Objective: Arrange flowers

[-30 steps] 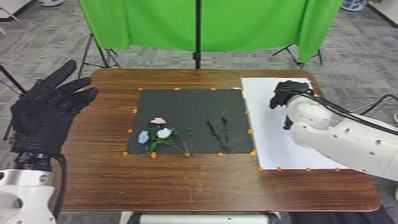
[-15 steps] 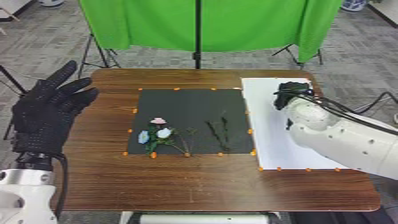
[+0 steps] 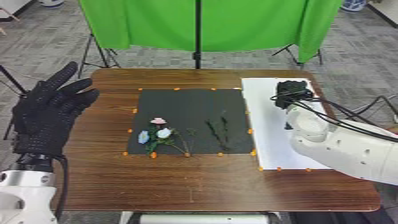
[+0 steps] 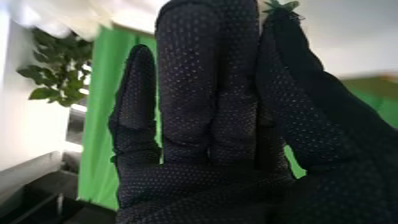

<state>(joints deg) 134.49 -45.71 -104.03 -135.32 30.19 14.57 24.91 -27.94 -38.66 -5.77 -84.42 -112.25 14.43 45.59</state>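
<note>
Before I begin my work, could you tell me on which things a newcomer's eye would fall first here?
Probably first on the bright green cloth hanging behind the table, and on the open, black-gloved left hand at the head view's left edge. Next, likely, on the pink, white and pale blue flowers, lying on the left near part of the dark mat.

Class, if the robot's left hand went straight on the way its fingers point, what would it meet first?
The left hand would probably meet the green backdrop near its left edge, though depth is unclear.
</note>
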